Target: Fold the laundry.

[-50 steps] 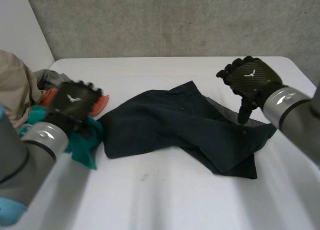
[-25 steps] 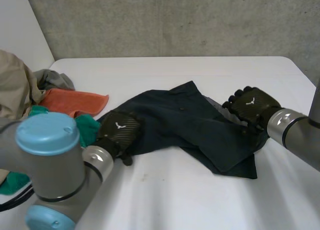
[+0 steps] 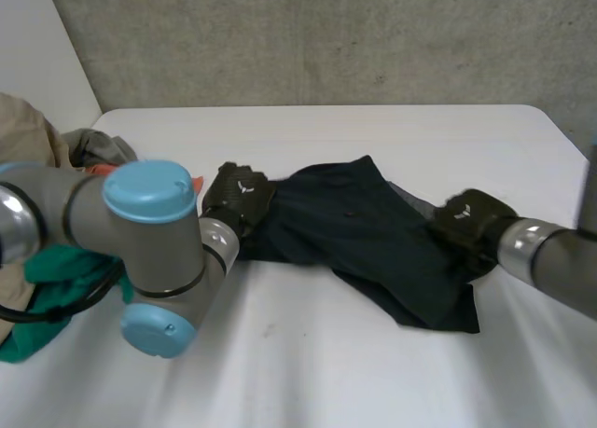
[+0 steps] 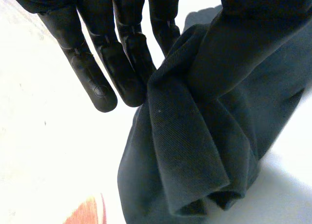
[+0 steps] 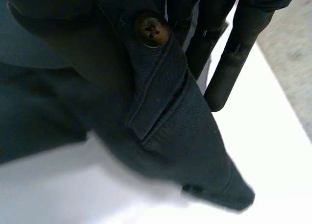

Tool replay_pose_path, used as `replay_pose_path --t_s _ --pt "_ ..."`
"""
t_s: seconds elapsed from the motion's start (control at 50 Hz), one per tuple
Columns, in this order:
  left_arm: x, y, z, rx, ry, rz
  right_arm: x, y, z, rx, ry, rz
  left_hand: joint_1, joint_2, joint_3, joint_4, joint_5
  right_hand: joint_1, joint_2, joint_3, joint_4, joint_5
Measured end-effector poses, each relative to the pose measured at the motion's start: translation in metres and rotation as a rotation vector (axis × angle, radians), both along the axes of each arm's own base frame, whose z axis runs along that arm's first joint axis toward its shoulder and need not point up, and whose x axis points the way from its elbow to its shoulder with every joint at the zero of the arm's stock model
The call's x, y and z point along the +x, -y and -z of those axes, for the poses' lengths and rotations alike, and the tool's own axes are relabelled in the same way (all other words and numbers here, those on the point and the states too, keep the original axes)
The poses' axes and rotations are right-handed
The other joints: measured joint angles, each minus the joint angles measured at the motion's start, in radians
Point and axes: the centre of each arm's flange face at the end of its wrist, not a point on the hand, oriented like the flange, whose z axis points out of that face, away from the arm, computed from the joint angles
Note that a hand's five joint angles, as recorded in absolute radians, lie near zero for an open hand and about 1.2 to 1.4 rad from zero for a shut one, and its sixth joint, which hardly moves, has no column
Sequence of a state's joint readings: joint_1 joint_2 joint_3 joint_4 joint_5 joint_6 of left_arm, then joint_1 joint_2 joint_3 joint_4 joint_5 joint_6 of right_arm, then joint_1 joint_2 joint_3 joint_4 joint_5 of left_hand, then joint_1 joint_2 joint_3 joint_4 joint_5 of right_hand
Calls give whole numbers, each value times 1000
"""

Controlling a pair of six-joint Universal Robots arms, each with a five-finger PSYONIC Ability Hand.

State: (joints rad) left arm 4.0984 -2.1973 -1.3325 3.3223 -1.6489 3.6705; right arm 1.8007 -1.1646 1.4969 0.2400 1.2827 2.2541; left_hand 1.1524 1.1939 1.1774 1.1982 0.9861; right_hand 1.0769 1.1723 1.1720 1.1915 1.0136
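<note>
At the left side of the white table (image 3: pixel 373 372): a pile of tan cloth (image 3: pixel 23 144), grey cloth (image 3: pixel 98 146) and green cloth (image 3: pixel 51 269). A bit of orange cloth (image 4: pixel 87 212) too, a little past the left hand's fingertips. Much of that pile hidden in the head view by the big left arm (image 3: pixel 140 232), bent right across it. Behind the table, a grey wall (image 3: pixel 326 36).

Near the middle of the table: dark blue shorts (image 3: pixel 364 227), crumpled, not flat. Stretched long-ways from side to side, with the left end farther back and the right end nearer the front edge.

At the left end, the left hand (image 3: pixel 238 193), pinching a thick bunch of folds against the thumb, with some fingers (image 4: pixel 97 82) straight beside the bunch. At the right end, the right hand (image 3: pixel 471 223), clamped on a pocket flap with a brown button (image 5: pixel 152 30).
</note>
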Motion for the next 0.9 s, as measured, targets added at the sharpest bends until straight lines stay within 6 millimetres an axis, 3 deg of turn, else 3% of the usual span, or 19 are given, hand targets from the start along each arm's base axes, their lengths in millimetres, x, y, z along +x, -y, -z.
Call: replay_pose_path --t_s 0.02,0.1,0.18,0.26,0.3,0.32,0.36,0.38,0.42,0.54,0.66,0.8,0.9 --pt "-1 -9 -11 15 -23 19 -11 -13 -12 50 -60 -11 0 0 7 0 0 0 0 0 0 2" --pt "5 -38 -24 98 -26 63 -34 -44 -28 179 -168 -55 0 0 11 0 0 0 0 0 1 4" --pt "16 -69 -20 208 26 96 -52 -71 -36 300 -229 -114 0 0 11 0 0 0 0 8 2 4" --pt "27 -92 -11 284 84 106 -62 -85 -42 359 -238 -154 0 0 11 0 0 -10 -25 -19 -26 -24" --pt "32 -99 -7 301 106 103 -65 -87 -44 361 -232 -165 0 -1 11 -1 0 -210 -284 -274 -266 -264" --pt "35 -102 -5 306 117 98 -66 -85 -46 345 -227 -169 -92 -115 -101 -118 -95 -471 -549 -509 -522 -530" --pt "38 -103 -4 305 124 90 -66 -83 -49 318 -221 -171 -282 -286 -269 -290 -255 -678 -766 -721 -736 -751" --pt "39 -102 -5 296 122 83 -65 -79 -52 285 -213 -169 -403 -414 -377 -402 -366 -797 -909 -888 -909 -911" --pt "40 -99 -9 279 114 70 -61 -70 -58 218 -191 -157 -650 -649 -621 -650 -613 -830 -964 -958 -976 -966" --pt "46 -82 -37 196 39 6 -42 -43 -85 45 -54 -93 -697 -743 -728 -760 -723 -832 -967 -970 -989 -966" --pt "56 -60 -70 130 -80 -67 -18 -25 -103 -20 97 -59 -734 -780 -763 -796 -761 -832 -967 -970 -990 -966" --pt "58 -26 -78 159 -168 -98 14 0 -90 -32 185 -31 -779 -829 -813 -838 -809 -832 -967 -970 -990 -966" --pt "53 8 -58 251 -165 -117 41 26 -59 -43 206 36 -779 -830 -813 -838 -809 -832 -967 -970 -990 -966"
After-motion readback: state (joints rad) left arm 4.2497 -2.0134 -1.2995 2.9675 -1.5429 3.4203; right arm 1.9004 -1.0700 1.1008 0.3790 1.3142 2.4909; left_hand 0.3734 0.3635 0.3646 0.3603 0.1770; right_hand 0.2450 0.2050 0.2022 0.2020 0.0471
